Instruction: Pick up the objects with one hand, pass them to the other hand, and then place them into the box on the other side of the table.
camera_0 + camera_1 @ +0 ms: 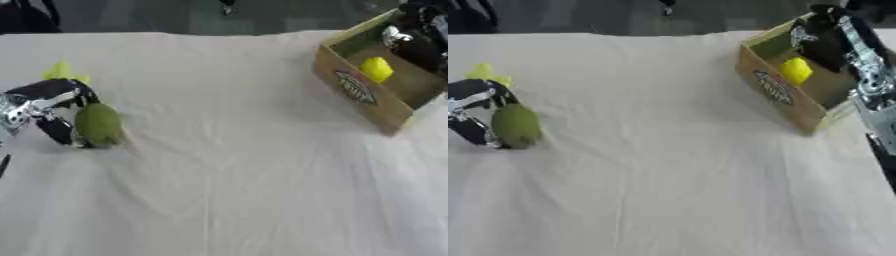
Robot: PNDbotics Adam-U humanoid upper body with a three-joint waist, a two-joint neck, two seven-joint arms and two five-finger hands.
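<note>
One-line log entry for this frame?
left hand: closing on green fruit | right hand: over box | yellow object: in box | handover: not yet done

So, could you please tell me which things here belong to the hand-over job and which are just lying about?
Belong to the job:
- green fruit, at the left hand
- yellow object inside the box
- yellow-green object behind the left hand
- right hand over the box

Lying about:
- white tablecloth only
</note>
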